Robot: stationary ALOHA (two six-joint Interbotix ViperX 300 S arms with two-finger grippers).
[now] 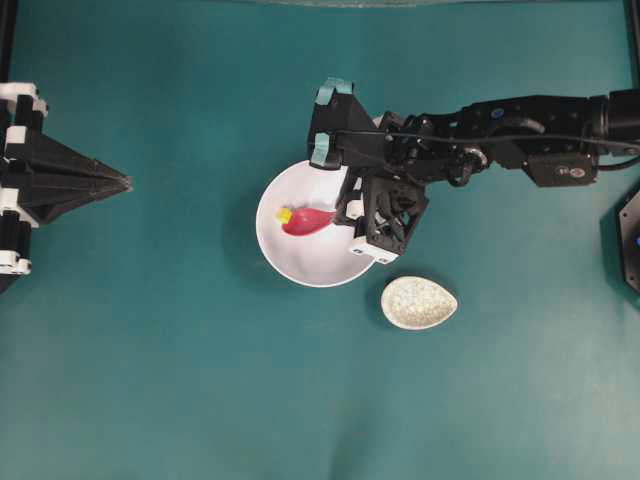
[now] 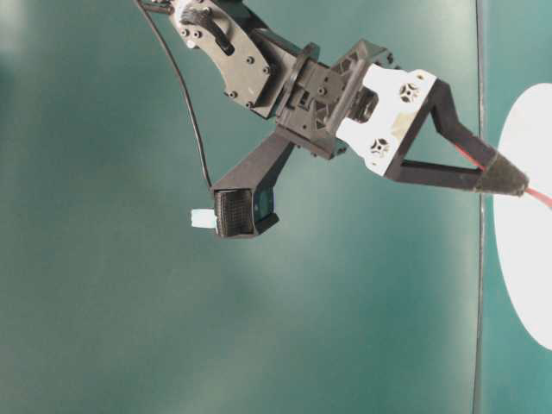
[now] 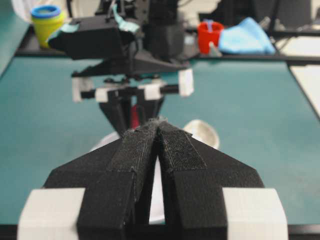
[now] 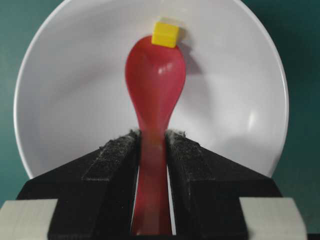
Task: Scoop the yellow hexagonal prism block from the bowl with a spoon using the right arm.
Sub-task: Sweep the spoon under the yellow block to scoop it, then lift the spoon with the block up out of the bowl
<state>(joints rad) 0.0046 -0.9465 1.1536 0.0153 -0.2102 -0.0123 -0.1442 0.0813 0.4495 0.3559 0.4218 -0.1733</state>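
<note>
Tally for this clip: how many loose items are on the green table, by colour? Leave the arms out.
White: 1, the bowl
Pink-red: 1, the spoon
Yellow: 1, the yellow block
Speckled beige: 1, the spoon rest
Total: 4

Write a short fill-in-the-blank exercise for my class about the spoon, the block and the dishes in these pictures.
1. The right gripper holds the pink-red spoon by its ____.
2. The yellow block sits at the spoon's ____.
3. The spoon's scoop is inside the white ____.
4. The speckled spoon rest holds ____.

Missing words: handle; tip; bowl; nothing
</note>
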